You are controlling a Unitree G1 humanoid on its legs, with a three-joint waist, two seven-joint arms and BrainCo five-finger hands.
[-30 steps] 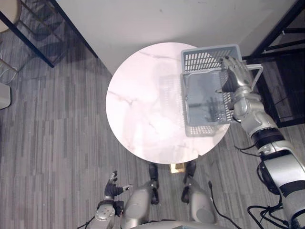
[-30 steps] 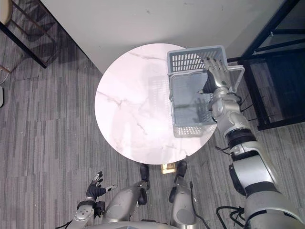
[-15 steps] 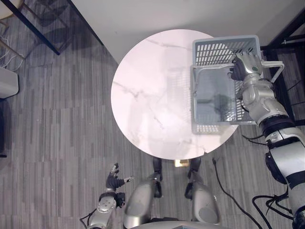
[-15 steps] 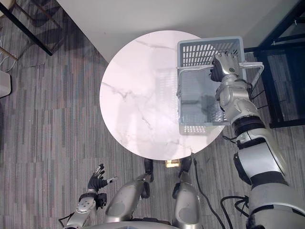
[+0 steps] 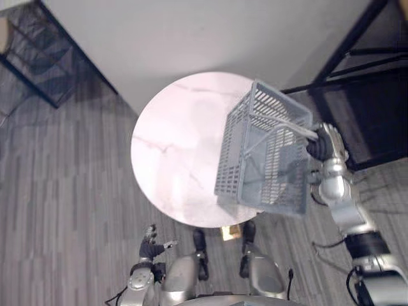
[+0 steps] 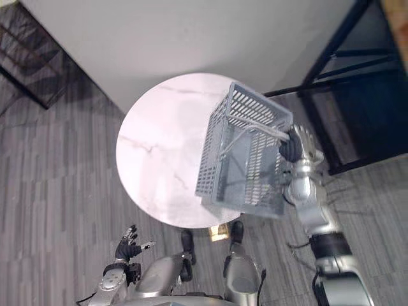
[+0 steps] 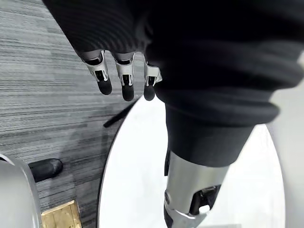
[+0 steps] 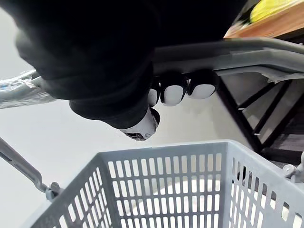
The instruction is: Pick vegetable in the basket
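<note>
Lifted off the table (image 5: pixel 172 153) since a second ago, the basket (image 5: pixel 264 156) now hangs tilted over the table's right edge. Our right hand (image 5: pixel 323 145) carries it, fingers (image 8: pixel 173 94) curled round the handle (image 8: pixel 247 50). It looks empty. Our left hand (image 5: pixel 152 247) hangs low, its fingers (image 7: pixel 127 85) loosely straight, holding nothing. We judge we are carrying the basket toward the vegetables; something yellow (image 8: pixel 271 6) lies on a shelf (image 8: pixel 266 26) beyond. Next we need a steady carry there, then the free left hand to pick.
</note>
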